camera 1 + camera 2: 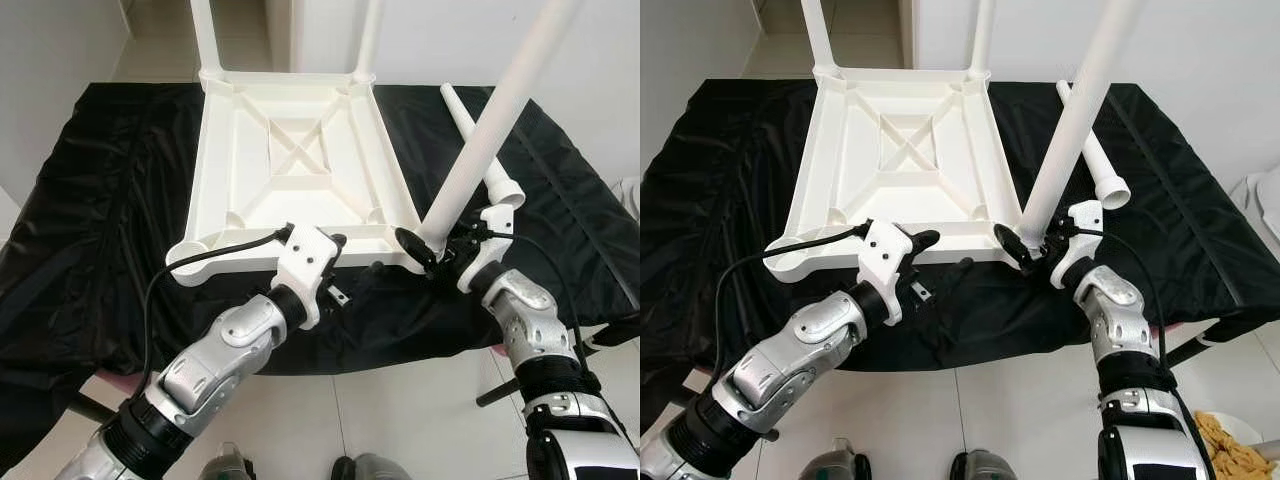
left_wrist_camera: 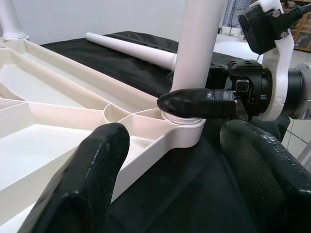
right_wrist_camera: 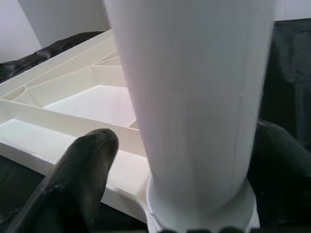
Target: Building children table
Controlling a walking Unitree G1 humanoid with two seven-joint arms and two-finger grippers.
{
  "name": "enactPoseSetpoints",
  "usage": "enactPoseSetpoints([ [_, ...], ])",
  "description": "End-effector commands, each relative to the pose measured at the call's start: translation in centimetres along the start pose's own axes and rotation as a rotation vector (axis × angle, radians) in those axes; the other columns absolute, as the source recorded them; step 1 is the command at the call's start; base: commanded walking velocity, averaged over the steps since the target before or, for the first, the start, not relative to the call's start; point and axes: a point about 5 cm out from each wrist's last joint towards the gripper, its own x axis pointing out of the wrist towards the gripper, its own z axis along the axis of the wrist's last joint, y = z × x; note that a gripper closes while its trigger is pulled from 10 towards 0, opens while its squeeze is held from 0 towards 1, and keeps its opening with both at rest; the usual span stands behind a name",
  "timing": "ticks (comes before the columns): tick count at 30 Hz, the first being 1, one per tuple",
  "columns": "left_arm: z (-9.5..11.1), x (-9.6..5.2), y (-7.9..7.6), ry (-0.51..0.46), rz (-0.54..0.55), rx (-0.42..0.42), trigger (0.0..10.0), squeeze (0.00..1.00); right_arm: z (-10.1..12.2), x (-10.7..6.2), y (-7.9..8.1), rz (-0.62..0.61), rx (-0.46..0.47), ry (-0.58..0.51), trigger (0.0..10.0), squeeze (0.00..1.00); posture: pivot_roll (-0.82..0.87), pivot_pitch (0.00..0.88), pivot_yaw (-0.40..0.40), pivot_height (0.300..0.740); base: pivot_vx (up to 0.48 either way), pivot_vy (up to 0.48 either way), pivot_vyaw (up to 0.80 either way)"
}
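We had the upturned tabletop [image 1: 290, 160] lying on the black cloth [image 1: 90, 220], two legs [image 1: 205, 35] already standing at its 12 o'clock corners. Our right gripper [image 1: 432, 262] stood open around the third leg [image 1: 490, 130], seated in the 4 o'clock socket. Our left gripper [image 1: 335, 270] hovered spread at the 6 o'clock edge. One spare leg [image 1: 480, 140] lay at 2 o'clock, its 8 o'clock socket [image 1: 190, 262] unfilled.

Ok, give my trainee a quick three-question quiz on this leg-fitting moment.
1. True or false: the right gripper is closed around the white leg standing in the tabletop's near right corner socket.
2. How many legs already stand in the far corners?
3. Where is the spare leg? A) lying on the black cloth B) in the left gripper

Key: 1 false; 2 two; 3 A
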Motion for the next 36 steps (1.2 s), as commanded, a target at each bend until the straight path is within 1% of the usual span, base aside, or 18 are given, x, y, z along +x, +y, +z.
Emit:
enactPoseSetpoints([
  [1, -0.03, 0.07, -1.07, 0.002, -0.234, 0.021, 10.0, 0.0, -0.27, -0.04, -0.18, 0.016, -0.009, 0.009, 4.7, 0.0, 0.03, 0.03, -0.033, 0.74, 0.0, 0.0, 0.0],
  [2, -0.03, 0.08, -1.09, 0.002, -0.234, 0.021, 10.0, 0.0, -0.27, 0.0, -0.25, 0.014, -0.012, 0.009, 1.6, 0.0, 0.03, 0.03, -0.034, 0.74, 0.0, 0.0, 0.0],
  [3, -0.03, 0.08, -1.1, 0.002, -0.233, 0.021, 10.0, 0.0, -0.28, 0.02, -0.3, 0.015, -0.012, 0.008, 1.6, 0.0, 0.03, 0.03, -0.034, 0.74, 0.0, 0.0, 0.0],
  [4, -0.04, 0.07, -1.13, 0.001, -0.233, 0.02, 10.0, 0.0, -0.33, 0.05, -0.31, 0.013, -0.018, 0.01, 0.0, 0.0, 0.03, 0.031, -0.035, 0.74, 0.0, 0.0, 0.0],
  [9, -0.05, 0.05, -1.15, 0.001, -0.23, 0.017, 10.0, 0.0, -0.52, 0.12, -0.3, -0.005, -0.041, 0.022, 0.0, 0.0, 0.04, 0.03, -0.037, 0.74, 0.0, 0.0, 0.0],
  [17, -0.03, 0.03, -1.15, 0.0, -0.228, 0.019, 10.0, 0.0, -0.78, 0.2, -0.08, -0.005, -0.029, 0.026, 0.0, 0.0, 0.03, 0.032, -0.038, 0.74, 0.0, 0.0, 0.0],
  [18, -0.04, 0.01, -1.18, 0.0, -0.229, 0.018, 10.0, 0.0, -0.8, 0.33, 0.16, -0.038, -0.002, 0.017, 10.0, 0.0, 0.03, 0.036, -0.037, 0.74, 0.0, 0.0, 0.0],
  [21, -0.04, -0.01, -1.19, 0.0, -0.229, 0.017, 10.0, 0.0, -0.85, 0.42, 0.27, -0.056, 0.013, 0.013, 10.0, 0.0, 0.03, 0.035, -0.038, 0.74, 0.0, 0.0, 0.0],
  [23, -0.05, 0.0, -1.22, 0.0, -0.231, 0.015, 10.0, 0.0, -0.96, 0.51, 0.23, -0.125, 0.035, 0.007, 10.0, 0.0, 0.03, 0.037, -0.037, 0.74, 0.0, 0.0, 0.0],
  [24, -0.05, 0.0, -1.22, 0.0, -0.231, 0.015, 10.0, 0.0, -0.96, 0.51, 0.23, -0.125, 0.035, 0.007, 10.0, 0.0, 0.03, 0.037, -0.037, 0.74, 0.0, 0.0, 0.0],
  [26, -0.05, 0.0, -1.26, 0.0, -0.232, 0.015, 10.0, 0.0, -1.05, 0.59, 0.06, -0.209, 0.039, 0.009, 10.0, 0.0, 0.03, 0.038, -0.037, 0.74, 0.0, 0.0, 0.0],
  [27, -0.05, 0.0, -1.26, 0.0, -0.232, 0.015, 10.0, 0.0, -1.05, 0.59, 0.06, -0.209, 0.039, 0.009, 10.0, 0.0, 0.03, 0.038, -0.037, 0.74, 0.0, 0.0, 0.0],
  [28, -0.05, 0.01, -1.27, 0.0, -0.232, 0.014, 10.0, 0.0, -1.1, 0.61, 0.03, -0.264, 0.047, 0.009, 10.0, 0.0, 0.03, 0.038, -0.037, 0.74, 0.0, 0.0, 0.0],
  [29, -0.05, 0.01, -1.27, 0.0, -0.232, 0.014, 10.0, 0.0, -1.1, 0.61, 0.03, -0.264, 0.047, 0.009, 10.0, 0.0, 0.03, 0.038, -0.037, 0.74, 0.0, 0.0, 0.0],
  [32, -0.07, 0.01, -1.3, 0.001, -0.234, 0.011, 10.0, 0.0, -0.91, 0.62, 0.11, -0.372, 0.061, 0.006, 10.0, 0.0, 0.03, 0.041, -0.036, 0.74, 0.0, 0.0, 0.0],
  [33, -0.07, 0.01, -1.3, 0.001, -0.234, 0.011, 10.0, 0.0, -0.91, 0.62, 0.11, -0.372, 0.061, 0.006, 10.0, 0.0, 0.03, 0.041, -0.036, 0.74, 0.0, 0.0, 0.0],
  [34, -0.08, 0.01, -1.31, 0.002, -0.235, 0.011, 10.0, 0.0, -0.73, 0.55, 0.03, -0.442, 0.087, 0.006, 10.0, 0.0, 0.03, 0.041, -0.036, 0.74, 0.0, 0.0, 0.0],
  [36, -0.08, 0.01, -1.31, 0.002, -0.235, 0.011, 10.0, 0.0, -0.73, 0.55, 0.03, -0.442, 0.087, 0.006, 10.0, 0.0, 0.03, 0.041, -0.036, 0.74, 0.0, 0.0, 0.0],
])
